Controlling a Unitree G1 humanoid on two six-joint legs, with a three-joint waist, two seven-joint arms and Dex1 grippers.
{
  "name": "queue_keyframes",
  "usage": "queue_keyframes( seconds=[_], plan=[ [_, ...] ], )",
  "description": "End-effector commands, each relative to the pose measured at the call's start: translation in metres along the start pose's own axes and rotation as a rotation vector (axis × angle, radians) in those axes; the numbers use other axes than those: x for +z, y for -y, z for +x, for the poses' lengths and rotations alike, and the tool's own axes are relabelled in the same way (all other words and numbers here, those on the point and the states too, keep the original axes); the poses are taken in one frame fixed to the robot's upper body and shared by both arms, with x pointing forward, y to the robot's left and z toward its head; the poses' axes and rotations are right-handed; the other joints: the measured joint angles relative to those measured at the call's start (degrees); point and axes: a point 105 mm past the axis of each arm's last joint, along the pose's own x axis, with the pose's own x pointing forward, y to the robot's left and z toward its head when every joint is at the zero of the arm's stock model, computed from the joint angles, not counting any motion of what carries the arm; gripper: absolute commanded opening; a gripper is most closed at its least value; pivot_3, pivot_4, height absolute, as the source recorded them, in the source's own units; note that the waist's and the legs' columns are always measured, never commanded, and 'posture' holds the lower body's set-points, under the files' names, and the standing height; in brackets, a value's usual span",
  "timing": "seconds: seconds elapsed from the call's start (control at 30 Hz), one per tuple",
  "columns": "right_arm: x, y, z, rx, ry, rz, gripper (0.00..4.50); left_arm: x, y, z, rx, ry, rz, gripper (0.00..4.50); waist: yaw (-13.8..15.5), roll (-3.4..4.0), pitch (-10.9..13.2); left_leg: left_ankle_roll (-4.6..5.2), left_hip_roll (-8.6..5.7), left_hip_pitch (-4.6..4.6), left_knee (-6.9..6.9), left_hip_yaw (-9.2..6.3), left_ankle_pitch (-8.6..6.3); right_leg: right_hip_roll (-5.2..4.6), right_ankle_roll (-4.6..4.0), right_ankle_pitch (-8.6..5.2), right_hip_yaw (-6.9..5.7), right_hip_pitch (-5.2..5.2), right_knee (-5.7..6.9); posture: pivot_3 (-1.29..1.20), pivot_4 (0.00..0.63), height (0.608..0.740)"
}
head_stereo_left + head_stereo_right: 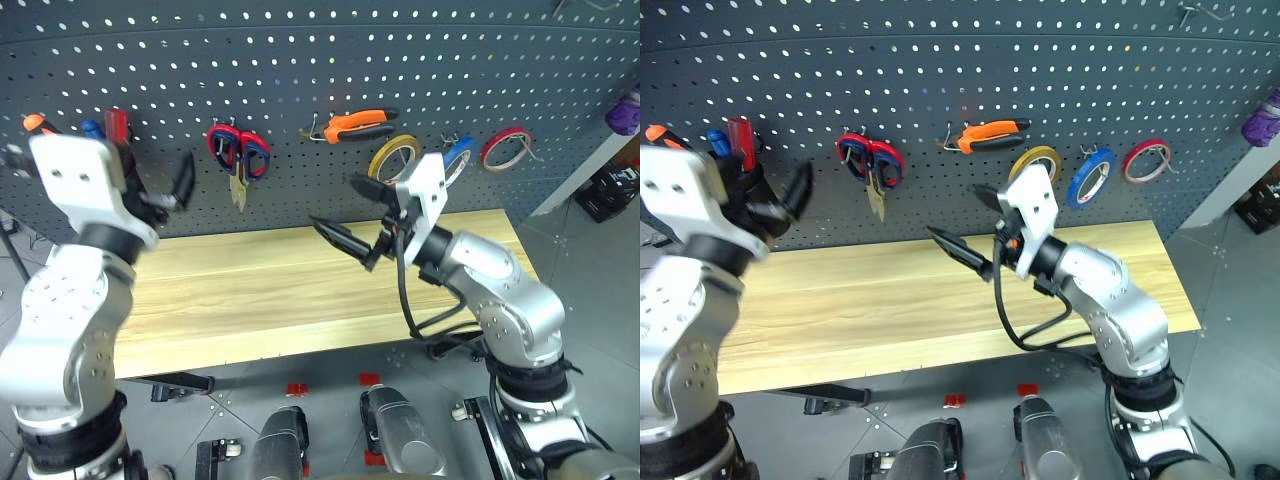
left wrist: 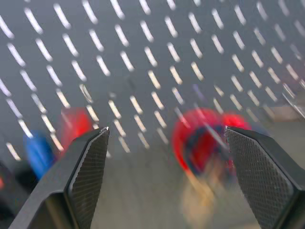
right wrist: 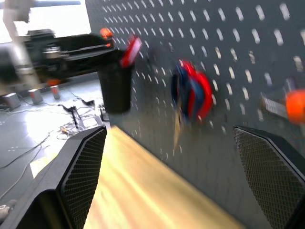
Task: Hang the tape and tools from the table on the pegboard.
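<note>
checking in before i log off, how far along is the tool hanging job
Looks about finished. On the pegboard hang the pliers, blue tape and scissors; a red-handled screwdriver stands in a holder. The table holds no tools. Left gripper and right gripper are open, holding nothing.

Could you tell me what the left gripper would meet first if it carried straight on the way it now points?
Probably the pegboard itself, near the red-handled scissors; the left gripper is open and faces it directly, though depth is unclear.
</note>
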Motion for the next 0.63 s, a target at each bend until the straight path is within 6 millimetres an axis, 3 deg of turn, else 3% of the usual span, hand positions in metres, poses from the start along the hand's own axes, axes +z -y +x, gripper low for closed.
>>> queue_keyframes(
  seconds=[0.03, 0.17, 0.3, 0.43, 0.63],
  plan=[
    [-0.009, 0.013, -0.011, -0.110, 0.023, -0.058, 4.50, -0.016, -0.009, -0.017, 0.070, -0.026, -0.029, 4.08, 0.2, 0.07, -0.4, 0.01, -0.01, 0.01, 0.03, 0.00, 0.00, 0.00, 0.00, 0.00, 0.01, 0.02, -0.01, -0.21, 0.158, 0.740],
    [-0.063, 0.052, -0.034, -0.374, -0.107, -0.099, 4.50, -0.059, -0.029, -0.033, 0.183, -0.093, -0.072, 4.08, 0.9, 0.13, -2.3, 0.07, -0.01, 0.11, 0.02, 0.02, -0.04, 0.02, 0.00, 0.00, 0.03, 0.19, -0.09, -0.20, 0.127, 0.740],
    [-0.099, 0.089, -0.062, -0.616, -0.235, -0.136, 4.50, -0.077, -0.044, -0.039, 0.288, -0.099, -0.056, 4.08, 2.3, 0.20, -3.5, 0.14, -0.08, 0.22, 0.04, 0.05, -0.10, 0.00, 0.00, -0.01, 0.07, 0.39, -0.29, -0.18, 0.097, 0.740],
    [-0.113, 0.112, -0.083, -0.752, -0.259, -0.112, 4.50, -0.084, -0.043, -0.037, 0.274, -0.101, -0.048, 4.08, 3.2, 0.37, -5.1, 0.22, -0.07, 0.46, 0.00, 0.05, -0.19, 0.01, 0.00, -0.01, 0.08, 0.78, -0.53, -0.17, 0.070, 0.740],
    [-0.135, 0.121, -0.095, -0.793, -0.308, -0.126, 4.50, -0.097, -0.025, -0.031, 0.191, -0.119, -0.065, 4.08, 3.3, 0.75, -7.3, 0.32, -0.04, 1.03, -0.11, 0.04, -0.41, 0.05, 0.02, -0.02, 0.06, 1.47, -0.96, -0.16, 0.045, 0.740]
  ],
)
